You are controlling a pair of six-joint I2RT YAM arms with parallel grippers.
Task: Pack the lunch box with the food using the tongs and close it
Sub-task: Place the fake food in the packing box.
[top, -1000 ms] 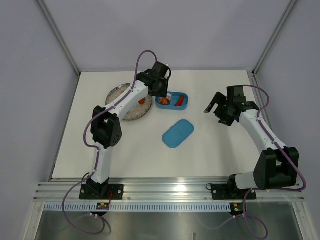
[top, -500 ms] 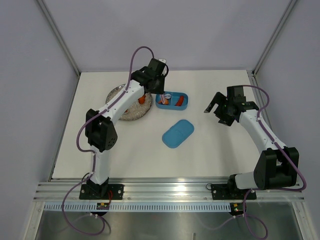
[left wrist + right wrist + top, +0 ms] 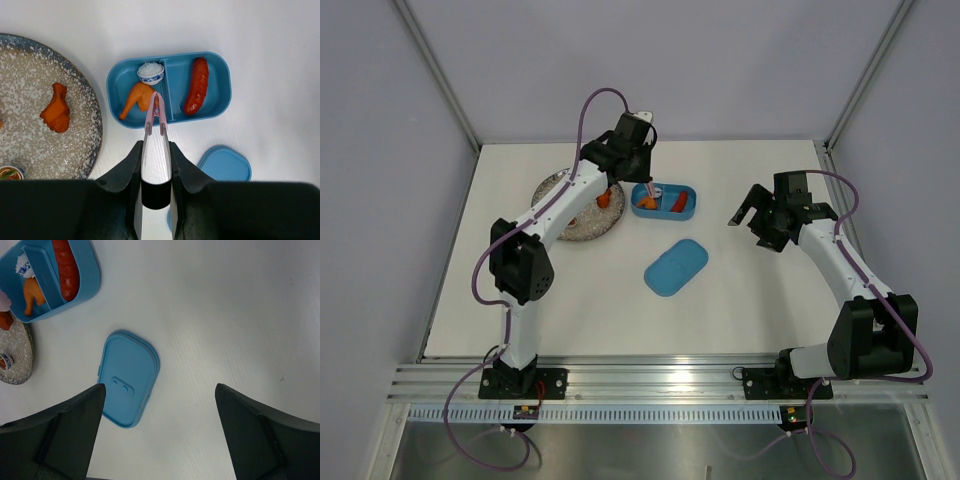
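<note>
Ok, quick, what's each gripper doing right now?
Left gripper: closed on the tongs, tips over the lunch box.
Right gripper: open, holding nothing.

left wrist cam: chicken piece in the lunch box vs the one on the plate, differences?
Place: the boxed chicken piece lies in the lunch box beside the rice bowl; the plate chicken piece lies on the speckled plate.
Colour: the boxed one is paler orange, the plate one darker and redder.
The tips of the tongs sit over the boxed piece; the plate piece lies apart from them.
Only the boxed one is drumstick-shaped.
</note>
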